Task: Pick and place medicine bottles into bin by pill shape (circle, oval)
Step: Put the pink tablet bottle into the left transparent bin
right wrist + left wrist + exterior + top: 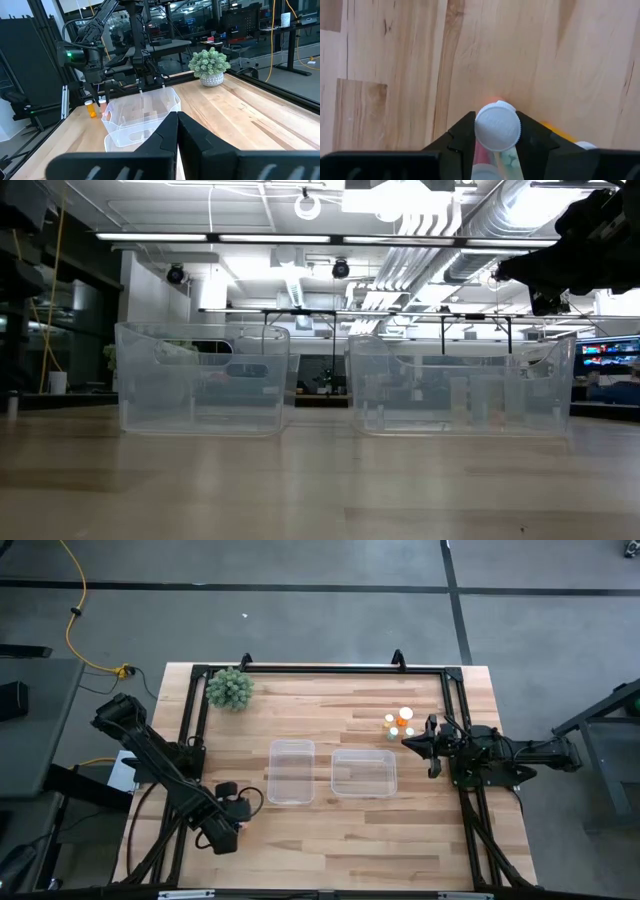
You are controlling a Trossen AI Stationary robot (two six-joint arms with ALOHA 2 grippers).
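Left gripper (495, 120) clamps white-capped medicine bottle (498, 131) between its fingers; right gripper (177, 115) closed.

On my feed the table (320, 840) is pale wood, smooth, with clear grain and a faint sheen. The 2 tubs (291, 773) are clear glossy plastic. The medicine bottle (498, 126) has a matt white plastic cap with a ribbed edge. The frame (320, 669) looks like matt black metal.

You have two clear tubs (291, 772), one green plant (229, 689), and several medicine bottles (402, 722), bunched too tightly to count.
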